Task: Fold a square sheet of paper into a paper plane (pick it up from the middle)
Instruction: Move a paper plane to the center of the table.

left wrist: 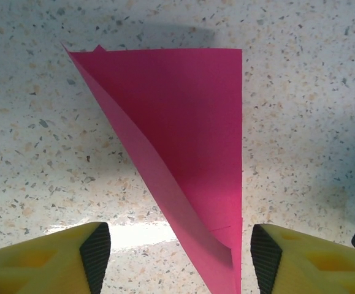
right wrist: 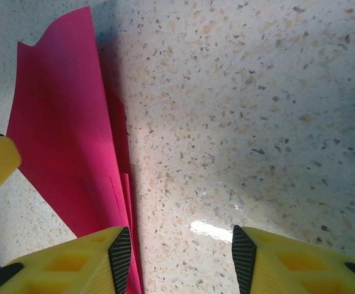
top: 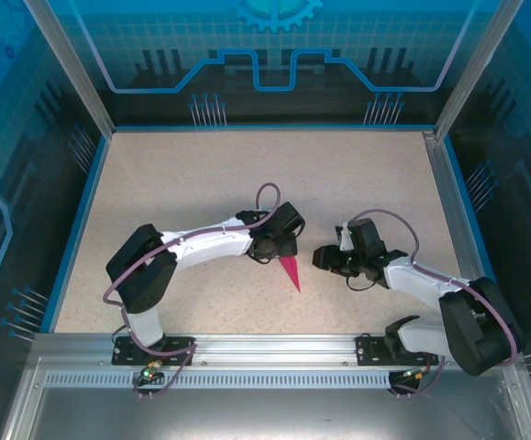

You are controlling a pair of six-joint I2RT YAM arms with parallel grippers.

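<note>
Paper plane (top: 290, 273): magenta-pink, folded to a narrow pointed wedge, lying on the table just below centre of the top view, tip aimed at the lower right.
Paper plane, left wrist view (left wrist: 189, 141): broad straight end at the top of the frame, tapering down to the bottom edge; one long flap lifted and curling along the left side, right edge straight.
Paper plane, right wrist view (right wrist: 67, 122): stretched along the left side of the frame, layered folds visible at its right edge.
Left gripper (top: 272, 249): directly above the upper end of the plane in the top view, wrist turned downward.
Left gripper, own view (left wrist: 180, 260): jaws apart, released, the narrow end of the plane lying between them, nearer the right pad (left wrist: 266, 257); a sliver of table visible between paper and pad, nothing clamped.
Right gripper (top: 327, 259): just right of the plane in the top view, pointing left toward the other gripper.
Right gripper, own view (right wrist: 182, 260): jaws apart, released, bare table between them; paper's edge running just beside the left pad (right wrist: 121, 257), contact impossible to tell.
Table (top: 182, 174): speckled beige surface, bright glare patches near both sets of fingers.
Surroundings: blue printed panels (top: 274, 55) along the top and sides of the top view.
</note>
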